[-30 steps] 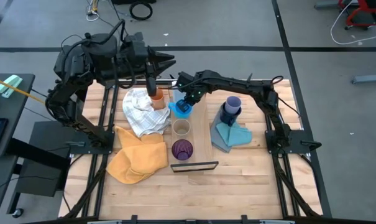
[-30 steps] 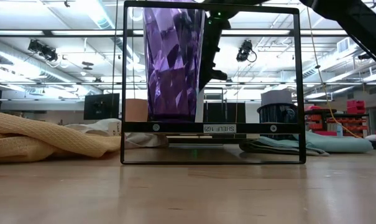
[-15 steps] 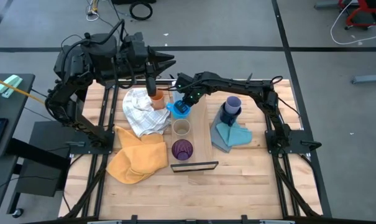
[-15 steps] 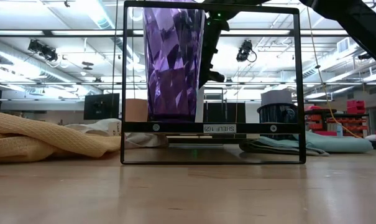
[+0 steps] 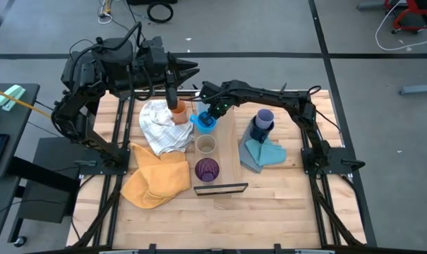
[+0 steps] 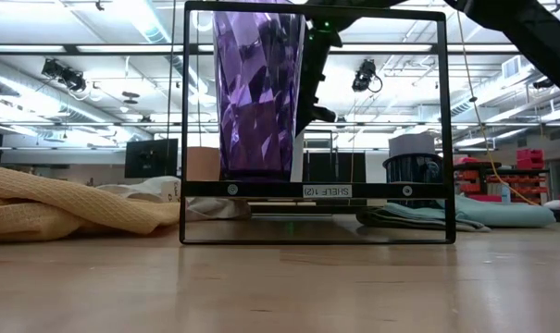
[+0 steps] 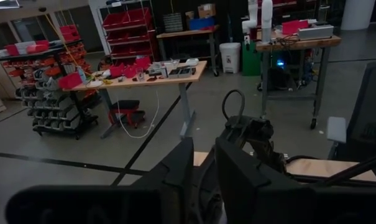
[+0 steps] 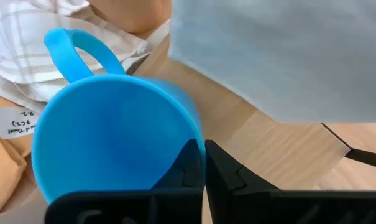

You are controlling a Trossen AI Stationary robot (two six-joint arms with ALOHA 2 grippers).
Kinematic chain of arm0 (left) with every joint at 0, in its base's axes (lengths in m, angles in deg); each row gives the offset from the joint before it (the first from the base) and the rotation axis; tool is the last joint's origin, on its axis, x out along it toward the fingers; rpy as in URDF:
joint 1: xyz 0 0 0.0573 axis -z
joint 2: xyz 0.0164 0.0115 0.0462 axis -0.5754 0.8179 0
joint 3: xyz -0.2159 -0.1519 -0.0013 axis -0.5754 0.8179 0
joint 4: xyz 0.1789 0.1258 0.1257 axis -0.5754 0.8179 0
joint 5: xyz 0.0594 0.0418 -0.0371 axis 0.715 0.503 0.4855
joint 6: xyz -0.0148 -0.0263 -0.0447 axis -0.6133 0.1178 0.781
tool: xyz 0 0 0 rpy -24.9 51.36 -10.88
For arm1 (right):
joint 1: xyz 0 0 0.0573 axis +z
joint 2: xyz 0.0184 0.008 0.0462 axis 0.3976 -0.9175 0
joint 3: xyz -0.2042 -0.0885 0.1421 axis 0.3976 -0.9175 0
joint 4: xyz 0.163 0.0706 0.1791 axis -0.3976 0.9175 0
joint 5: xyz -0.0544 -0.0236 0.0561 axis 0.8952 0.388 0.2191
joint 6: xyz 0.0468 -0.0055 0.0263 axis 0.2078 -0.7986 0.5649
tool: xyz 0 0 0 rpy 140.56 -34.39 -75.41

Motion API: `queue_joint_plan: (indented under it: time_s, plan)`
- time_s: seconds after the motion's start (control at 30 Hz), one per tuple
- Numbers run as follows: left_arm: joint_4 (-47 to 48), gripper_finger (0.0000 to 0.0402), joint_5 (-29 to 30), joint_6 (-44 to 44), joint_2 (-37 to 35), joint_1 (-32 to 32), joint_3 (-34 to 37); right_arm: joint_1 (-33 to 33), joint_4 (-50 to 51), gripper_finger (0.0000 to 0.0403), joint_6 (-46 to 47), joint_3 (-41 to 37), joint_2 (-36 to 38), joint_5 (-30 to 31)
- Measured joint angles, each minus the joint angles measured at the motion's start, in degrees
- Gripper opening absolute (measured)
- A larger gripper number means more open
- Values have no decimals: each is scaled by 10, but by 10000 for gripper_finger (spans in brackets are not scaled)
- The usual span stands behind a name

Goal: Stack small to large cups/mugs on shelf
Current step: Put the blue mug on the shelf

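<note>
A light blue mug (image 5: 205,123) is at the far end of the shelf (image 5: 226,152), a narrow plank with a black frame (image 6: 312,190) at its near end. My right gripper (image 5: 212,113) is shut on the mug. A tan cup (image 5: 207,145) and a dark purple tumbler (image 5: 207,169) stand on the plank nearer the frame. An orange cup (image 5: 178,113) sits on a white cloth (image 5: 160,127). A lavender cup (image 5: 264,117) sits in the navy mug (image 5: 258,132) on a blue cloth. My left gripper (image 5: 192,70) hovers level at the far left, slightly open and holding nothing. My right gripper pinches the mug's rim (image 8: 197,134) on the side away from the handle (image 8: 82,50), one finger inside the mug and one outside. The fingers slant down from the table's right. The mug tilts; whether its base rests on the plank I cannot tell.
A yellow cloth (image 5: 155,180) lies at the near left and the blue cloth (image 5: 264,154) at the right. A pale box (image 8: 256,56) stands just beyond the blue mug. Bare tabletop (image 5: 269,204) stretches along the near edge.
</note>
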Motion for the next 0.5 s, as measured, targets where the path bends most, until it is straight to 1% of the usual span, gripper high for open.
queue_joint_plan:
  time_s: [0.2, 0.5]
  plan:
    - [0, 71, 0, 0, 0, 0, 0, 0, -2, 6, -1, 0, 0, 0]
    - [0, 79, 0, 1, 0, 0, 0, 0, -2, 11, -11, 0, 0, -9]
